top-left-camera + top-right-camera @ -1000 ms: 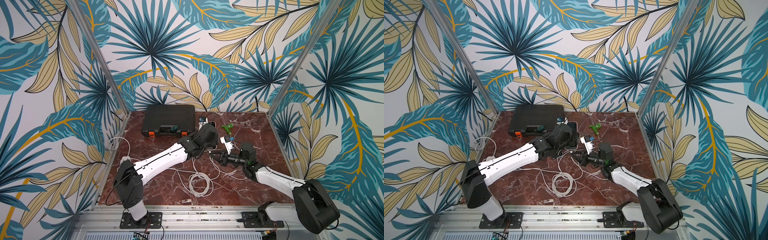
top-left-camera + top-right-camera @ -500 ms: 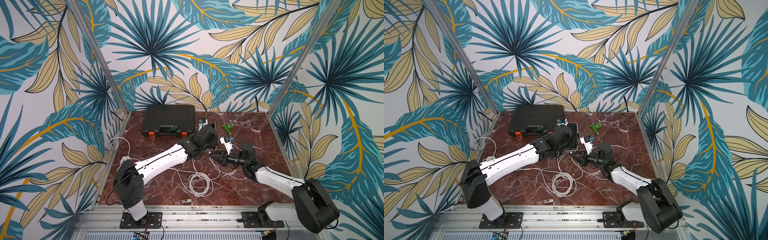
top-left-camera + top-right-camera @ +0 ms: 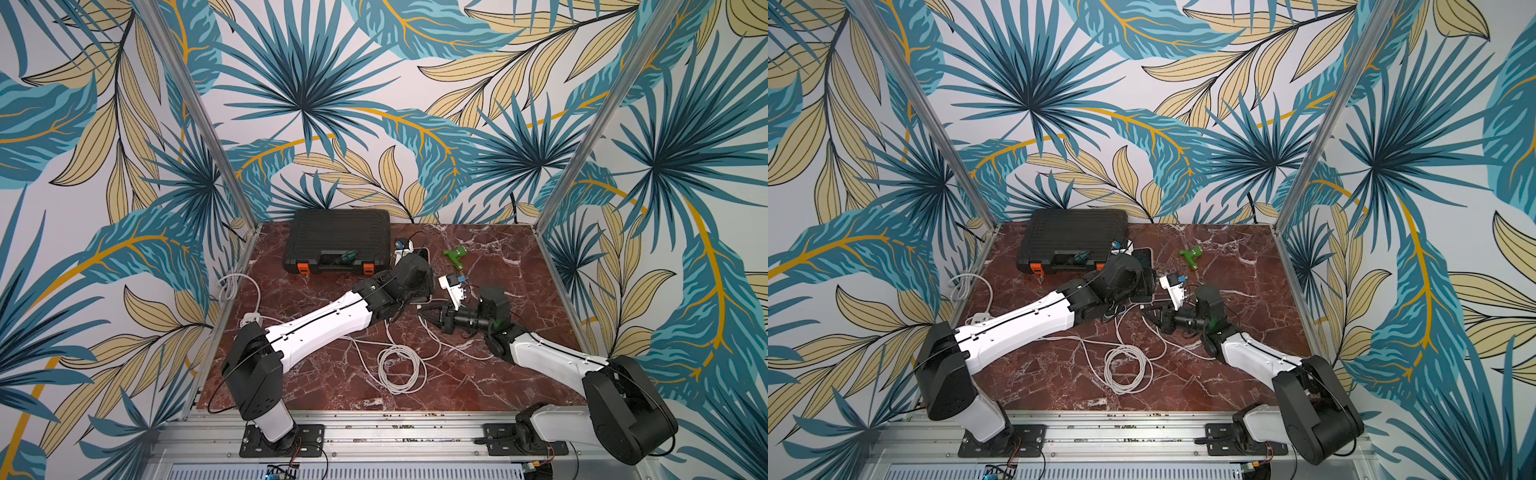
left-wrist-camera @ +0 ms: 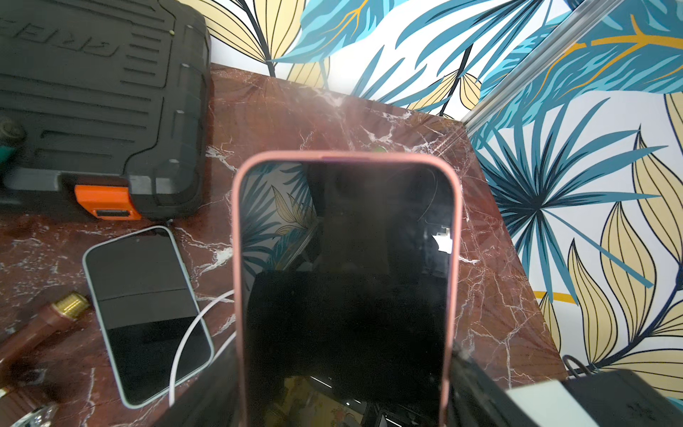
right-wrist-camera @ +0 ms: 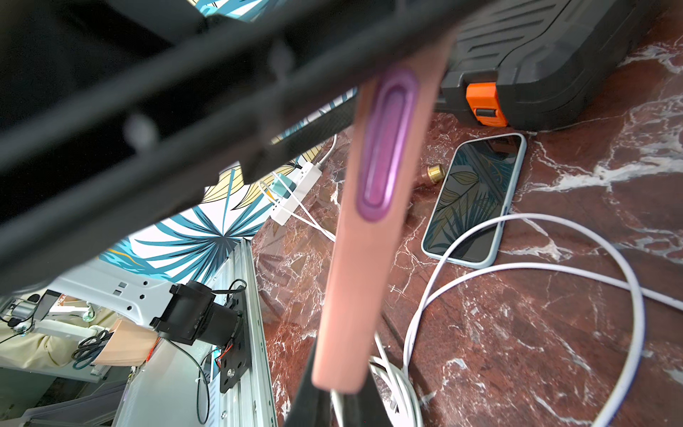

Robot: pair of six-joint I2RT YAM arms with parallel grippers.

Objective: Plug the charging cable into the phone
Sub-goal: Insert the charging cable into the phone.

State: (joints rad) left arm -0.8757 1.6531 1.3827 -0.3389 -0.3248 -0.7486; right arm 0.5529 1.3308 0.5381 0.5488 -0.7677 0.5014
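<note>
Obs: left claw (image 4: 343, 382) is grasping the pink-cased phone (image 4: 347, 288) across its width. The phone is held off the desk (image 3: 332, 399) around its middle, just off the right end of the black toolbox (image 3: 338, 241).

Right claw (image 3: 430, 316) is clenched. Strands of the white charging cable (image 5: 404, 395) run in at its tips, so I judge it is pinching the plug end; the plug itself is hidden.

Key relation: the phone's long axis runs toward the far right corner of the desk, port end leading. The port end should therefore face away from the left claw. The right arm is the nearer one.

Cannot tell if the plug is seated. Insertion would need a push along that axis, with the left claw bracing.

A second phone (image 4: 148, 314) lies flat on the desk.
</note>
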